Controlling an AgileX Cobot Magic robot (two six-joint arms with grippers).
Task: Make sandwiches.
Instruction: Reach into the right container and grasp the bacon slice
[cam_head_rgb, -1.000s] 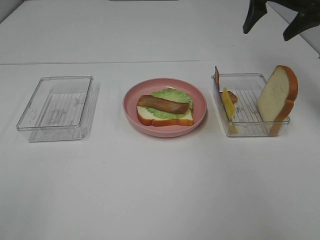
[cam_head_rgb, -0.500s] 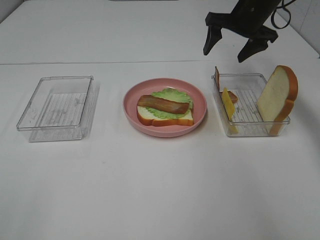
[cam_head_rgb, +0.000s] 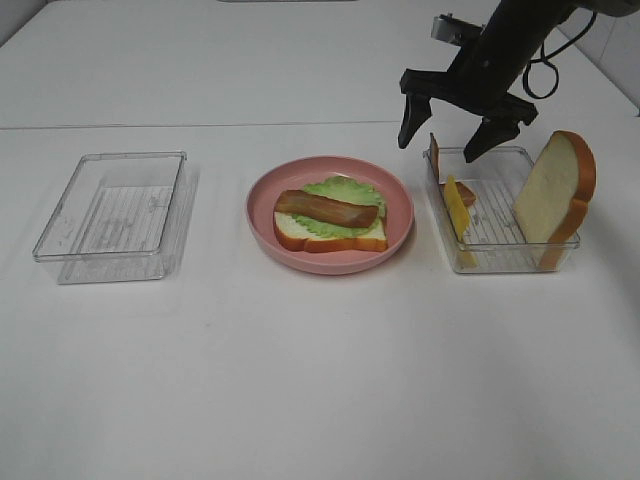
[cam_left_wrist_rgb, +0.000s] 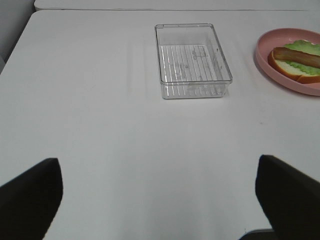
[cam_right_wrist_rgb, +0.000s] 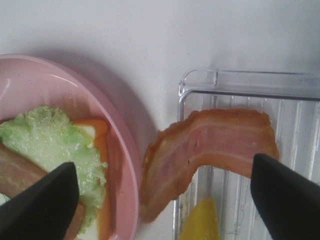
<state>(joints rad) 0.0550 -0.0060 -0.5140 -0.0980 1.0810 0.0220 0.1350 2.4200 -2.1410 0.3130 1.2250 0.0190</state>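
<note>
A partial sandwich lies on the pink plate (cam_head_rgb: 262, 215): a bread slice (cam_head_rgb: 330, 239), green lettuce (cam_head_rgb: 347, 188) and a brown bacon strip (cam_head_rgb: 327, 208). The right clear tray (cam_head_rgb: 505, 262) holds a second bacon strip (cam_head_rgb: 434, 155) draped over its far left rim, a yellow cheese square (cam_head_rgb: 457, 210) and a bread slice (cam_head_rgb: 555, 195) standing on edge. My right gripper (cam_head_rgb: 438, 142) is open and empty just above that bacon strip (cam_right_wrist_rgb: 210, 145), one finger on each side of it. My left gripper (cam_left_wrist_rgb: 157, 200) is open and empty over bare table.
An empty clear tray (cam_head_rgb: 115, 210) stands at the left; it also shows in the left wrist view (cam_left_wrist_rgb: 192, 60). The right wrist view shows the plate rim (cam_right_wrist_rgb: 127, 165), lettuce (cam_right_wrist_rgb: 50, 135) and cheese (cam_right_wrist_rgb: 200, 222). The white table has an edge seam behind the trays.
My right gripper has come down and to the left from the upper right corner to just above the right tray's left end, staying open. Nothing else has moved.
</note>
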